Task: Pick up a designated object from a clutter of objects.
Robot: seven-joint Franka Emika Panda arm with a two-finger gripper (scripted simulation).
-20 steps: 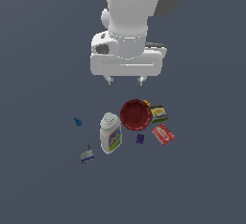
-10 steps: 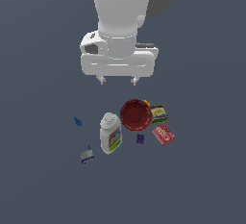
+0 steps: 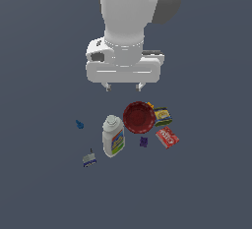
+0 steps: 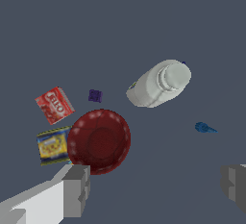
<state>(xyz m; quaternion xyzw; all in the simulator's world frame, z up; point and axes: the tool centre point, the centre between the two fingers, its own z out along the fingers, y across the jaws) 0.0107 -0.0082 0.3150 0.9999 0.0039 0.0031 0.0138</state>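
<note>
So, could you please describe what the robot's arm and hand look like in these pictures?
The arm is a thick, smooth white cylinder with a grey patch at its upper edge. It ends in a wide, boxy white hand with a dark recess on one side and two short grey fingers, square-tipped in the wrist view. No cables or markings show.

A small flat red box (image 3: pixel 167 137) (image 4: pixel 55 104) (white lettering on its face) is seen lying flat, tilted, just beside the red bowl (image 3: pixel 139 117) (image 4: pixel 99 141).

A plain, dark slate-grey surface (image 3: pixel 44 193) fills both views, flat and evenly lit; its edges and corners lie outside both pictures
</note>
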